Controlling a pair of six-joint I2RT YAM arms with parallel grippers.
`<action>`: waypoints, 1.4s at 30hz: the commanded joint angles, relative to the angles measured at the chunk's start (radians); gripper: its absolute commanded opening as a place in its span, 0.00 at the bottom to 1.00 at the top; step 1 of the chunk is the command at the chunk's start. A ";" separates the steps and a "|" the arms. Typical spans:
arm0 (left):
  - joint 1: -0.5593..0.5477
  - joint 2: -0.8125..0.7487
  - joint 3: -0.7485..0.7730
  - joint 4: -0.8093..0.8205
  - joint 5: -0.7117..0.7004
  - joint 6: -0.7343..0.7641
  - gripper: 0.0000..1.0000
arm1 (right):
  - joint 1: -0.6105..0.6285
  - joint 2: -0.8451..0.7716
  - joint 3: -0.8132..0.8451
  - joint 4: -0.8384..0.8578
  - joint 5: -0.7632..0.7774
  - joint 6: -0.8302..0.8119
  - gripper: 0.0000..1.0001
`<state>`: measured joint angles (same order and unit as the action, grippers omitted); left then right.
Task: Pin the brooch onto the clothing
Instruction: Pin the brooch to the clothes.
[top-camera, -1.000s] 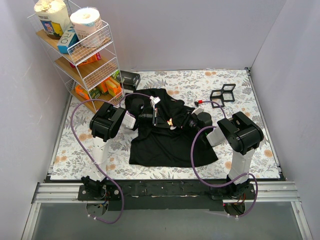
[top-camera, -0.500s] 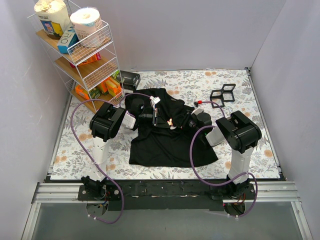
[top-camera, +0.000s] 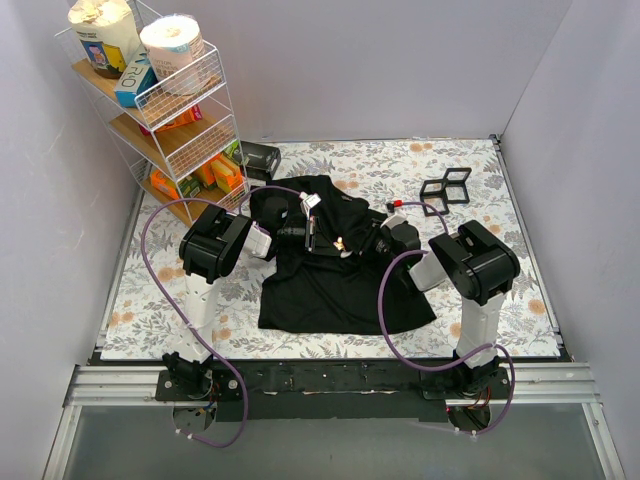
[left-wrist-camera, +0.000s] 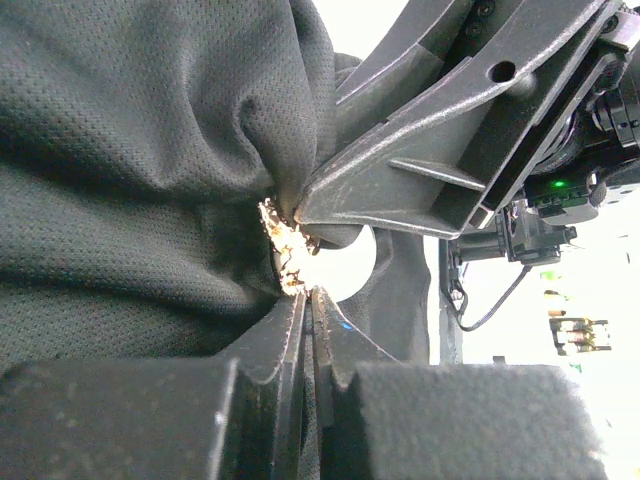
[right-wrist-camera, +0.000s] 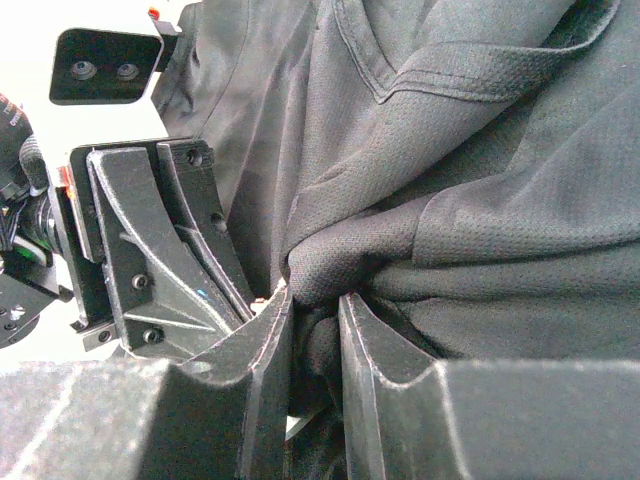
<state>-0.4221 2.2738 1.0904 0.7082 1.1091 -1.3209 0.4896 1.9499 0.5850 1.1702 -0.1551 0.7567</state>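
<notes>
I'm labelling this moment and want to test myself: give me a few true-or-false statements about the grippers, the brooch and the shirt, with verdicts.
1. The right gripper pinches a fold of the black T-shirt. True.
2. The brooch lies on bare tablecloth, away from the shirt. False: it sits against the fabric, between the two grippers.
3. The left gripper is spread wide open. False: its fingers are almost together, with the brooch at their tips.
4. The black square frames stand on the wire shelf. False: they lie on the table, back right.
5. Both grippers meet over the shirt. True.
</notes>
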 joint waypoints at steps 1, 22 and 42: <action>-0.014 0.062 -0.049 -0.141 -0.017 0.057 0.00 | 0.006 0.027 0.045 -0.009 0.095 -0.014 0.29; -0.015 0.067 -0.046 -0.151 -0.025 0.057 0.00 | 0.021 0.057 0.095 -0.033 0.150 0.013 0.27; 0.022 -0.088 -0.184 0.148 -0.328 -0.201 0.39 | 0.021 -0.026 -0.005 -0.024 0.144 0.015 0.27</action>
<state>-0.4183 2.2154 0.9802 0.8768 0.9623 -1.4979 0.5072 1.9587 0.6010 1.1328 -0.0296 0.7818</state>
